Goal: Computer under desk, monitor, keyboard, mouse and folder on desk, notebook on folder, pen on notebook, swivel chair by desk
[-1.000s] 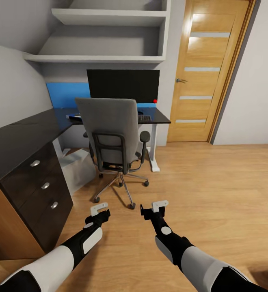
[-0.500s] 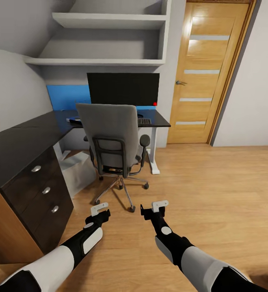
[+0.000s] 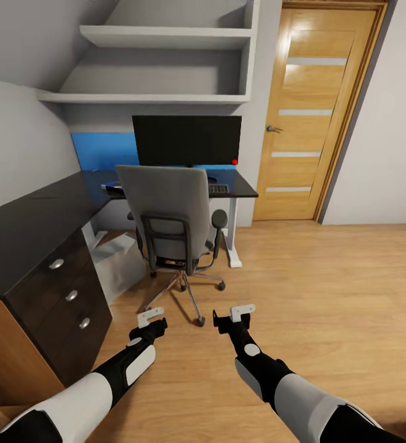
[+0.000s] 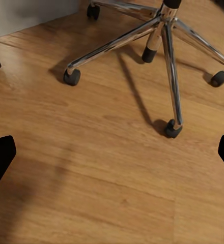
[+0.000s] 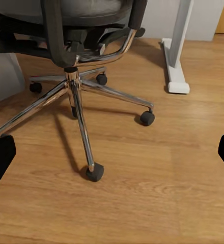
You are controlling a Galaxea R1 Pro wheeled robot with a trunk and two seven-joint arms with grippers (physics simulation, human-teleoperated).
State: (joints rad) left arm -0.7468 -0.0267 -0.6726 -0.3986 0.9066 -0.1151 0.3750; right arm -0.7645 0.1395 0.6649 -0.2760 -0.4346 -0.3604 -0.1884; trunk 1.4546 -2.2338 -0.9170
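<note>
The swivel chair (image 3: 166, 212) stands with its grey back to me, in front of the black desk (image 3: 37, 212). Its metal base shows in the left wrist view (image 4: 163, 40) and the right wrist view (image 5: 74, 89). The monitor (image 3: 186, 140) stands on the desk behind it, and the keyboard's (image 3: 218, 189) end peeks out beside the backrest. The computer (image 3: 118, 258) sits on the floor under the desk. My left gripper (image 3: 155, 324) and right gripper (image 3: 227, 321) hang open over the floor, short of the chair's casters. The backrest hides the folder. Mouse, notebook and pen cannot be made out.
A dark three-drawer unit (image 3: 67, 295) stands close at my left. The desk's white leg (image 3: 232, 240) is right of the chair. A wooden door (image 3: 307, 111) is at the back right, with open plank floor before it. Wall shelves (image 3: 166, 37) hang above the monitor.
The whole picture has slid down a little, so the camera has moved. Both grippers hold the same open pose, and chair and desk things keep their places.
</note>
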